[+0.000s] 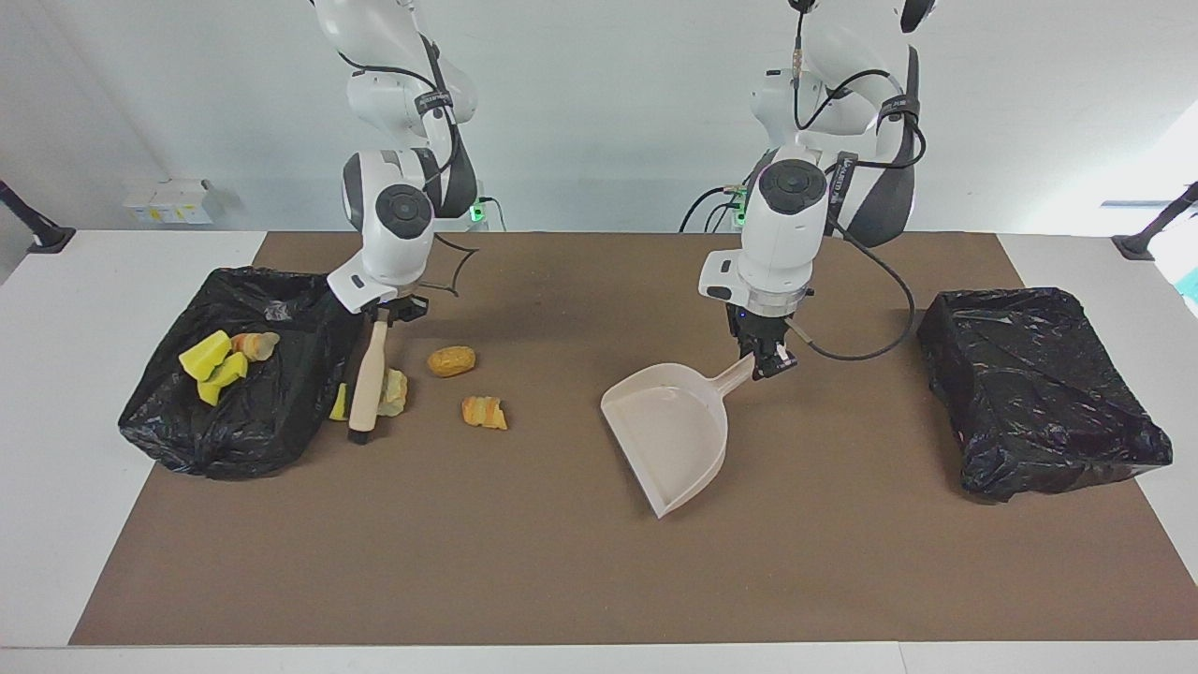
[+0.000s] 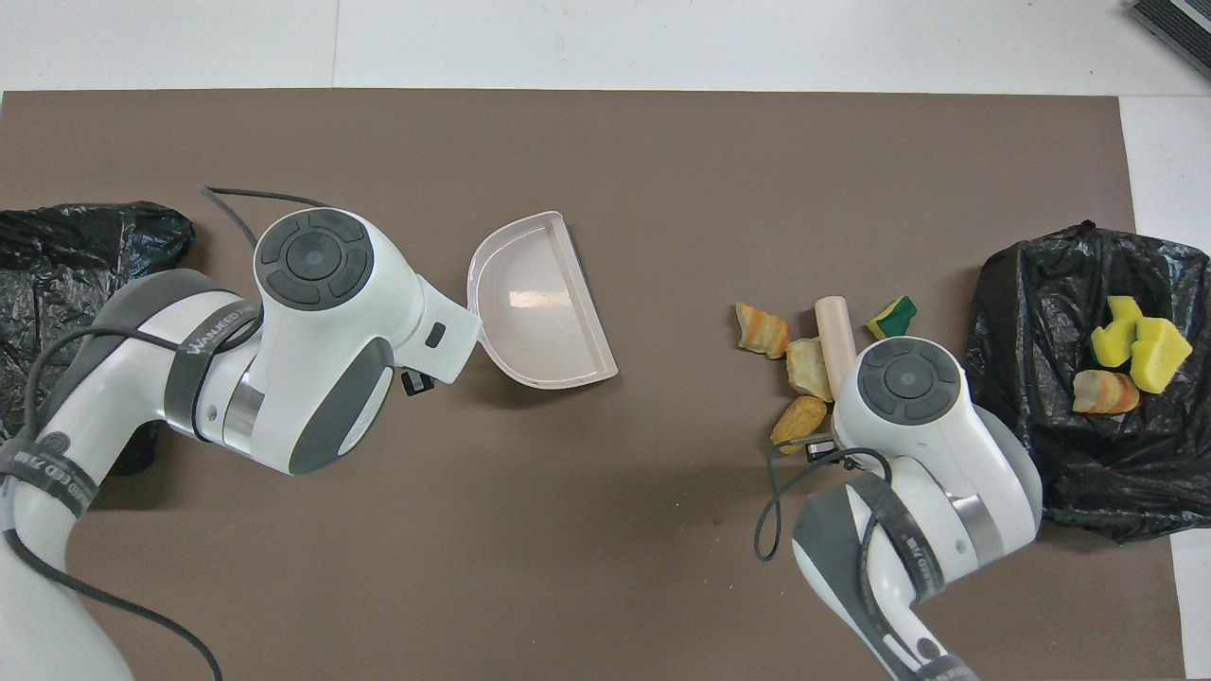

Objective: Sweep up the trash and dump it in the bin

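At the right arm's end of the table, black-lined bin (image 1: 234, 412) contains three scraps (image 1: 217, 365); right gripper (image 1: 382, 314) clamps brush (image 1: 367, 379), left gripper (image 1: 763, 360) clamps empty dustpan (image 1: 669, 426).

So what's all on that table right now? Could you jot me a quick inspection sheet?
Surface: brown mat on a white table.
Job's things: three scraps lie in the bin at the right arm's end: yellow sponge chunks and one orange lump. Four lie on the mat beside it: bread lump, striped lump, pale lump, green-backed sponge.
Tools: brush stands among the loose scraps; dustpan is empty.
Clutter: second bin at the left arm's end, nothing seen inside.
Grippers: right gripper shut on the brush; left gripper shut on the dustpan handle.
Cables: one loops off each wrist.
Surroundings: white wall, small boxes.
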`<state>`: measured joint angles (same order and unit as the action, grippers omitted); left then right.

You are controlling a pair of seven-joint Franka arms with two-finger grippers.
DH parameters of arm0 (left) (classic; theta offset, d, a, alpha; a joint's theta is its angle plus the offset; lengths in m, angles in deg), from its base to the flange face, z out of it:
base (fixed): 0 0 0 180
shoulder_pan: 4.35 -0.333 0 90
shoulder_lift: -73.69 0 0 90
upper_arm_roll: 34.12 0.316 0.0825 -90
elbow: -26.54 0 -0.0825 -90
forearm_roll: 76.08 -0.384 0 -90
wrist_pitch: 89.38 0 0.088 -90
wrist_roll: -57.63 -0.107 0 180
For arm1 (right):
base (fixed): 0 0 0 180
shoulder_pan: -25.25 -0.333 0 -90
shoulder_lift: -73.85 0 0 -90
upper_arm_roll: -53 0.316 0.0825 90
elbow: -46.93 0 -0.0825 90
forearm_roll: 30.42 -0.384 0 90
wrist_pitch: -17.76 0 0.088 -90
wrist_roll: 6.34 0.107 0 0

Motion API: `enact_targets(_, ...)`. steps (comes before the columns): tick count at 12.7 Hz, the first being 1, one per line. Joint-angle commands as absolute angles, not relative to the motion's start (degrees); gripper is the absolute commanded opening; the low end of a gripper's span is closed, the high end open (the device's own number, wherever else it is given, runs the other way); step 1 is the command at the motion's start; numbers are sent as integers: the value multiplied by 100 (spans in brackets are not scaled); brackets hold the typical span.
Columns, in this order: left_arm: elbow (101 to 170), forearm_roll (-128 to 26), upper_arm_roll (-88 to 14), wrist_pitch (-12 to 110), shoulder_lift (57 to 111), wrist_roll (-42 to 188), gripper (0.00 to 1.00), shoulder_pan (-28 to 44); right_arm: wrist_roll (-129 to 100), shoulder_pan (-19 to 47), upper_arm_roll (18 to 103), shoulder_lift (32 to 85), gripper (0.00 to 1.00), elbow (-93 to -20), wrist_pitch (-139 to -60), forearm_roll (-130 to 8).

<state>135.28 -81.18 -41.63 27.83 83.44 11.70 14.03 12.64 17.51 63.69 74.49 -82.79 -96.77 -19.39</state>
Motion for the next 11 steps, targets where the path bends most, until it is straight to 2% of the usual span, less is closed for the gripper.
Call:
enact_targets(1, 14149, -7644, -4203, 3015, 7958, 920, 0, 1446, 904, 1533, 6372, 7192, 0, -7824, -9624, -2626)
enact_targets(3, 14203, -7634, -4212, 3024, 7949, 938, 0, 1455, 957, 1261, 6372, 7121, 0, -7534, -9501, -2769)
enact_targets(6, 14483, -7477, -4220, 3181, 7871, 1017, 0, 1613, 957, 1426, 6320, 7208, 0, -6831, -8738, -2769)
enact_targets(9, 14493, -7432, -4220, 3217, 7870, 1026, 0, 1613, 992, 1961, 6293, 7340, 0, -6847, -8648, -2612)
enact_targets(11, 14554, -7432, -4220, 3287, 7861, 1017, 0, 1605, 844, 2539, 6293, 7375, 0, -7022, -8735, -2079)
